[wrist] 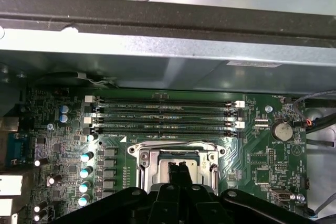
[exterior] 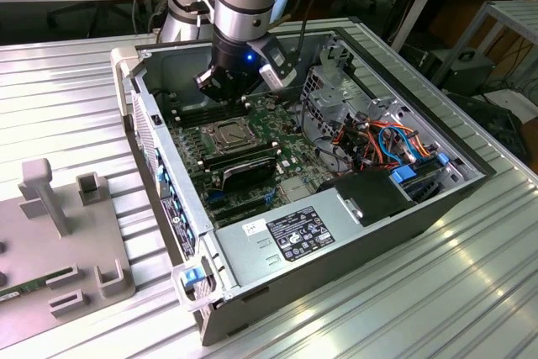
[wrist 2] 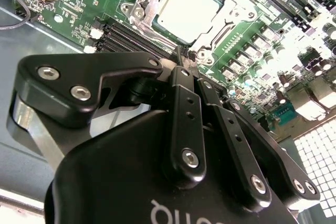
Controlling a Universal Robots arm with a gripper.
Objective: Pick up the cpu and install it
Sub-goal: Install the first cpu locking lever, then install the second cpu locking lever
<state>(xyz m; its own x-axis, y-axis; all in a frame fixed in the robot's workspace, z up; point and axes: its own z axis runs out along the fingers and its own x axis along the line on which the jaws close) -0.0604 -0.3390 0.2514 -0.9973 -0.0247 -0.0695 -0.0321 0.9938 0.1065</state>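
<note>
Hand (wrist 2: 185, 62), black two-fingered, fingers drawn together and holding nothing, hangs just above the metal-framed socket (exterior: 222, 136) on the green motherboard (exterior: 277, 115) inside the open grey computer case (exterior: 336, 245) on the ribbed metal table (exterior: 76, 81). CPU (wrist 2: 187, 10), a small square chip with a dull silver top, already lies seated in the socket; placement appears done. Judged remaining: confirm seating, frame still open.

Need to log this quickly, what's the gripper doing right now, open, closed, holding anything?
Gripper: shut, holding nothing, fingertips just short of the cpu seated in its socket.
</note>
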